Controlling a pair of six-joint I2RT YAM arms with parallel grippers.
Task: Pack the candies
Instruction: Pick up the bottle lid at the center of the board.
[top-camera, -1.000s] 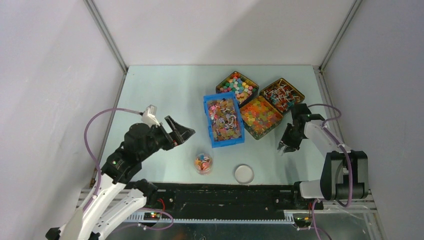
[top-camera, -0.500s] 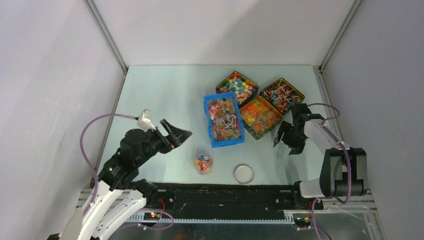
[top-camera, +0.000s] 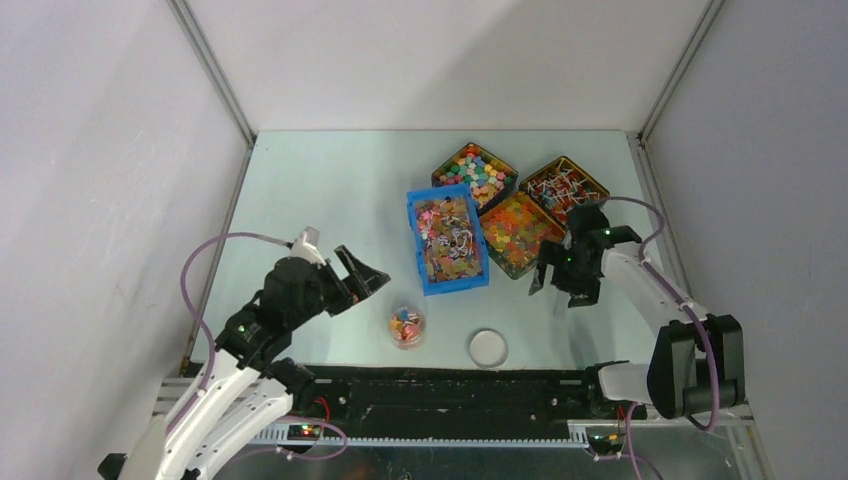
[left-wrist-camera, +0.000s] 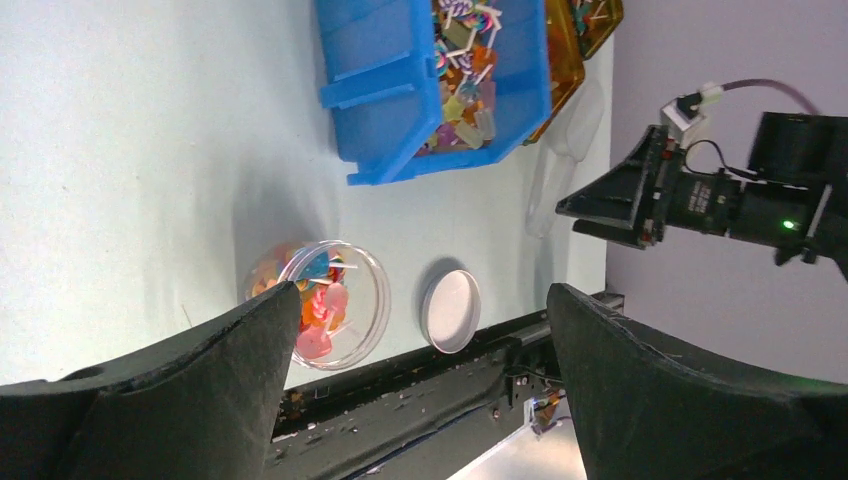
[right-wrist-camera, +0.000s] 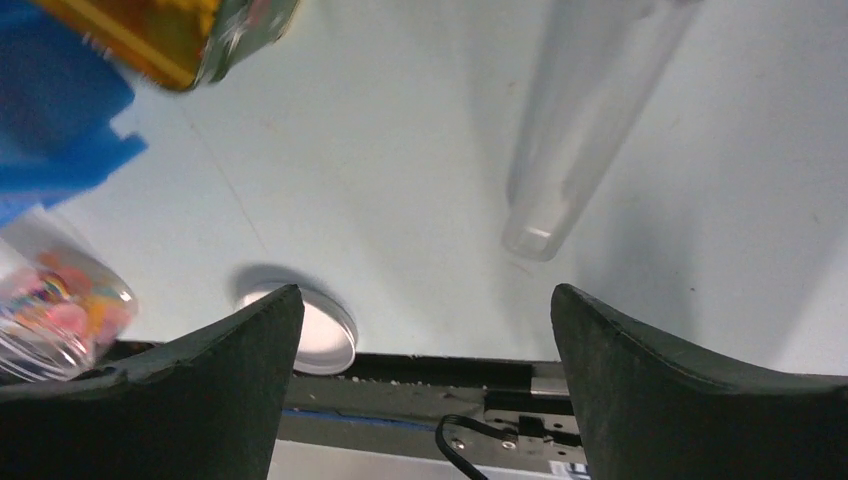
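Small candies (top-camera: 449, 243) in mixed colours fill the blue bin (top-camera: 416, 240). More candies (left-wrist-camera: 318, 305) lie in a clear open jar (top-camera: 406, 326) near the table's front edge. Its white lid (top-camera: 488, 347) lies flat to the right of it. My left gripper (top-camera: 362, 272) hovers up and left of the jar, open and empty; in the left wrist view the left gripper (left-wrist-camera: 422, 290) frames the jar (left-wrist-camera: 352, 300) and lid (left-wrist-camera: 450, 310). My right gripper (top-camera: 560, 288) is open and empty beside the orange tin (top-camera: 520, 232). A clear scoop (right-wrist-camera: 580, 130) lies on the table ahead of the right gripper (right-wrist-camera: 424, 300).
Three tins stand behind and right of the blue bin: the one of orange sweets, one of round mixed-colour sweets (top-camera: 475, 172) and one of lollipops (top-camera: 563, 188). A black rail (top-camera: 450, 390) runs along the near edge. Walls enclose the table on three sides.
My right gripper has opened wide and moved left and a little away from the front edge; the clear scoop now lies free on the table. The left gripper stays open and has moved lower.
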